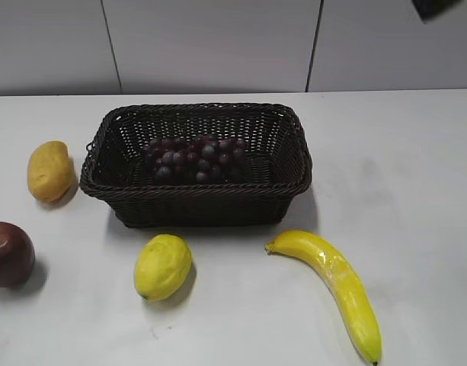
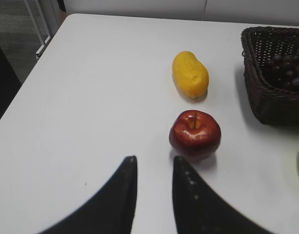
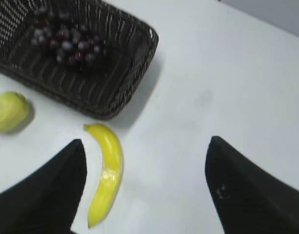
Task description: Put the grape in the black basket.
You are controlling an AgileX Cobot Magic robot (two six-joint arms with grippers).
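Banana [image 1: 336,284], lemon [image 1: 162,266] and apple [image 1: 8,254]: table [image 1: 416,168], near edge. Mango [image 1: 49,171]: left of basket [image 1: 195,200]. Grape [image 1: 196,158]: inside basket, on its floor. Left gripper [image 2: 154,163]: fingers narrowly parted, empty, near apple. Right gripper [image 3: 145,146]: spread wide, empty, over banana.

I'm seeing bright, even light casting soft shadows beneath the black basket [image 1: 195,164]; the right wrist view is blurring slightly.

Apple [image 1: 8,254] is cut off at the exterior view's left edge; the basket [image 2: 271,78] runs off the left wrist view's right side.
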